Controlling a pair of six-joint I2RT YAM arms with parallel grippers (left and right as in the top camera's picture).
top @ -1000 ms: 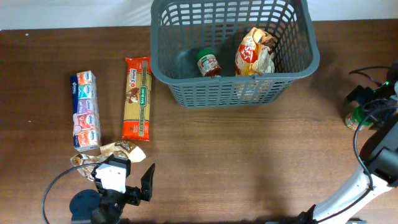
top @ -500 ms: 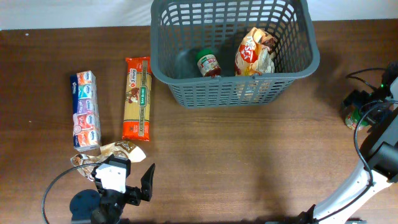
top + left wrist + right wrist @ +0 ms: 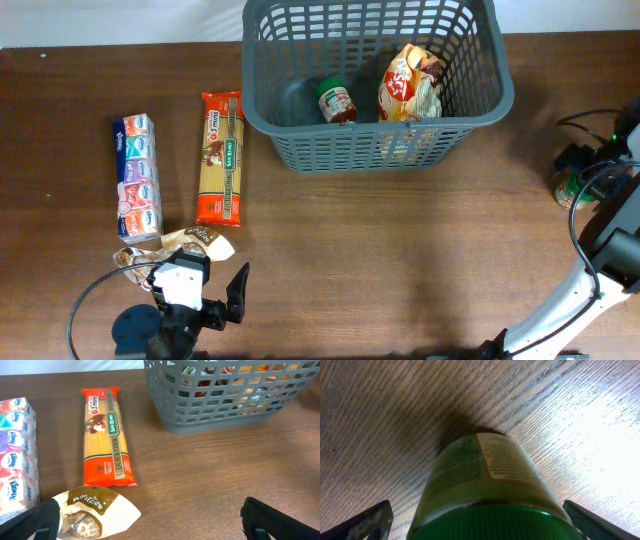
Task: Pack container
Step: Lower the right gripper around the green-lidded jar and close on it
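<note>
Right gripper stands wide open, with one finger on each side of a green-lidded jar that stands directly under it on the wooden table. The fingers do not appear to press the jar.

Left gripper is also wide open and holds nothing. A snack pouch lies just in front of its left finger, and a spaghetti pack lies beyond that.

The container, a dark grey slotted basket, is well ahead of the left gripper, a little to its right. It is well apart from the right gripper, on that gripper's left. A small jar and a snack bag already lie inside.

I judge the basket to be stiff and light. Its thick rim is the safest place to hold, because the lattice walls could catch a fingertip. The green-lidded jar looks hard and smooth, so it may slip. It is better to close across the body, just under the lid.
</note>
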